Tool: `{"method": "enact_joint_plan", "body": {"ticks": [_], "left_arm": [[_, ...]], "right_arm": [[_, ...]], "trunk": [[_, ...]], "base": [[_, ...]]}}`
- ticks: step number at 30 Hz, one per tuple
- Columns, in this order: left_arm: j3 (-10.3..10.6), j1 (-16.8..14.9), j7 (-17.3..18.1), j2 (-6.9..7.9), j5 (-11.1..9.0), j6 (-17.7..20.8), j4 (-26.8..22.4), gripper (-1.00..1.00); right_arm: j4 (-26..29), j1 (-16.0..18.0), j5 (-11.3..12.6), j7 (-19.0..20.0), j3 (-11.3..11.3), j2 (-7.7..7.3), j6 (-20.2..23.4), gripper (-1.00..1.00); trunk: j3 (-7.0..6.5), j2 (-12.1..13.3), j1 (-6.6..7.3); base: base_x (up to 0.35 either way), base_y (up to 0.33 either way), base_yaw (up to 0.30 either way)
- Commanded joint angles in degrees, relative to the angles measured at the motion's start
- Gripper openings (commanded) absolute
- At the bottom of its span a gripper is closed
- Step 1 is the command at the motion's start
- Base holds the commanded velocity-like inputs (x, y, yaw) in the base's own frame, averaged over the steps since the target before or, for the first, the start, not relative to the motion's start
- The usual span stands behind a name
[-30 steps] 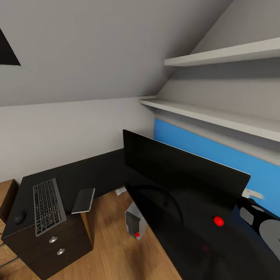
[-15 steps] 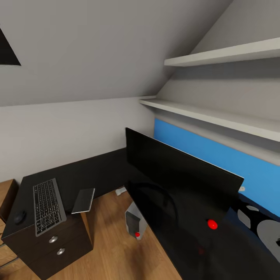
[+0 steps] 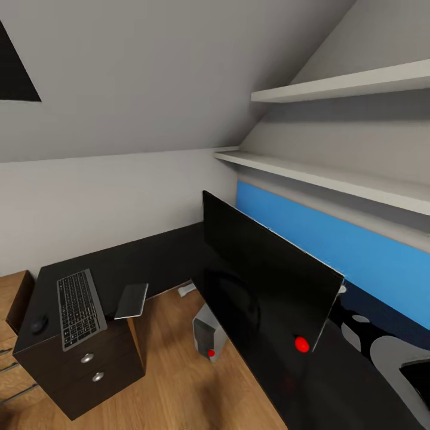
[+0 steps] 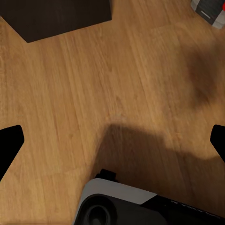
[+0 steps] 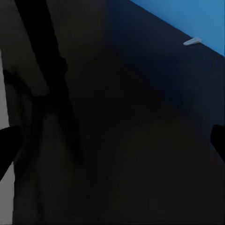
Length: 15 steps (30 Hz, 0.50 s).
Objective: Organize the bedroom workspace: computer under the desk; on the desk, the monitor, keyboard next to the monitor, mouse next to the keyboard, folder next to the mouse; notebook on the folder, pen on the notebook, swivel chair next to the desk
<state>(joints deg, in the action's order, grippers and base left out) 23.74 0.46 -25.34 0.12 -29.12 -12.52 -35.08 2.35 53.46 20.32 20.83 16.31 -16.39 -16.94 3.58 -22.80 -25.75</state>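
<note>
Monitor (image 3: 263, 286) stands on the black table (image 3: 149, 263), keyboard (image 3: 79, 307) and mouse (image 3: 39, 324) at its far end, computer (image 3: 209, 334) underneath. Both tools spread wide open, gripping nothing.

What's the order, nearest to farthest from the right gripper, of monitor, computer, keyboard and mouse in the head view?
1. monitor, just beside the right gripper.
2. computer, on the floor, middle.
3. keyboard, on the desk, left end.
4. mouse, leftmost.
</note>
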Motion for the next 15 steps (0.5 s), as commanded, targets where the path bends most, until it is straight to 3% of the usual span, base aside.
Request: {"method": "enact_joint_plan", "body": {"ticks": [1, 7, 15], "left_arm": [[0.34, -0.03, -0.32, 0.05, -0.59, -0.31, -0.08, 1.00], [0.36, -0.03, -0.31, 0.05, -0.53, -0.32, -0.08, 1.00], [0.38, -0.03, -0.28, 0.05, -0.53, -0.31, -0.08, 1.00]], "right_arm": [[-0.12, 0.07, 0.60, 0.28, 0.40, 0.24, -0.08, 1.00], [-0.23, -0.01, 0.60, 0.26, 0.39, 1.15, 0.00, 1.00], [-0.24, -0.02, 0.60, 0.26, 0.39, 1.32, 0.00, 1.00]], "trunk": [[0.11, -0.12, -0.04], [0.11, -0.12, -0.04], [0.11, -0.12, -0.04]], "base": [[-0.001, 0.000, 0.000], [-0.005, 0.000, 0.000], [-0.172, 0.000, 0.000]]}}
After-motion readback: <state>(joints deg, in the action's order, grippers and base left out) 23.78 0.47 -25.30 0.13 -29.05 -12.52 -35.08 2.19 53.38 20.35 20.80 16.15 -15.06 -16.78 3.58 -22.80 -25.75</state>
